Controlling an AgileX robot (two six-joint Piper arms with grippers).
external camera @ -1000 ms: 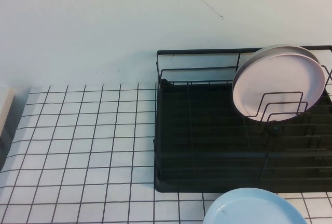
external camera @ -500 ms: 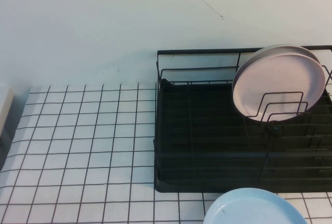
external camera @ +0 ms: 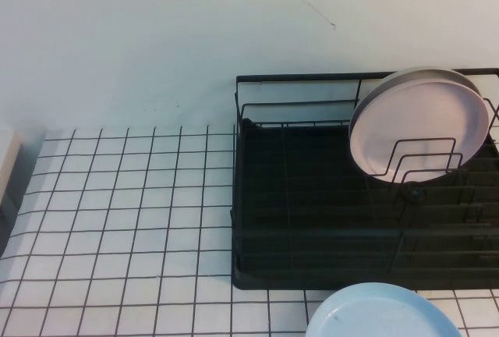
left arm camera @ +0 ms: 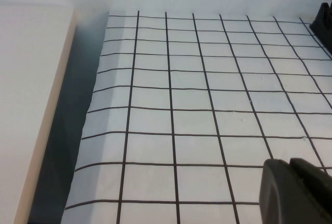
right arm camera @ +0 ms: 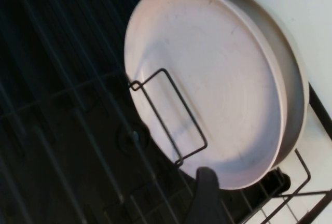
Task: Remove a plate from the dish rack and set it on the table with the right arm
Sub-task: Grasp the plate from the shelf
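- The plate (external camera: 419, 125), pale pink, stands on edge at the far right of the dish rack (external camera: 312, 220), leaning back toward the rear rail, face toward the robot and slightly up.
- A wire divider loop (external camera: 413, 159) crosses the lower part of its face; a second, greyish-white plate (right arm camera: 291, 79) is stacked right behind it, rims nearly touching.
- The right gripper (right arm camera: 206, 195) doesn't show in the high view. In the right wrist view only one dark finger tip is visible, near the plate's rim and not touching. Whether the fingers are spread or closed: cannot tell. Nothing is pinched as far as I can see.
- Key relation: the plate lies straight ahead of the right wrist camera, disc face-on. The graspable edge is the rim, so my read is the jaws must straddle the rim edge-on, with one finger going into the thin gap between the pink and greyish plates.
- The right arm is clearly the nearer one; the plate sits on the robot's right side.
- The left gripper (left arm camera: 298, 190) is parked low over the table (external camera: 125, 212) on the left, well apart from the rack. Its dark fingertips look pressed together, holding nothing.
- A light blue plate (external camera: 382, 313) lies flat on the table just in front of the rack. Judgement: set-down needs to avoid it; open grid lies left of the rack.
- Risk: dragging the rear plate along, or snagging the divider on lift.
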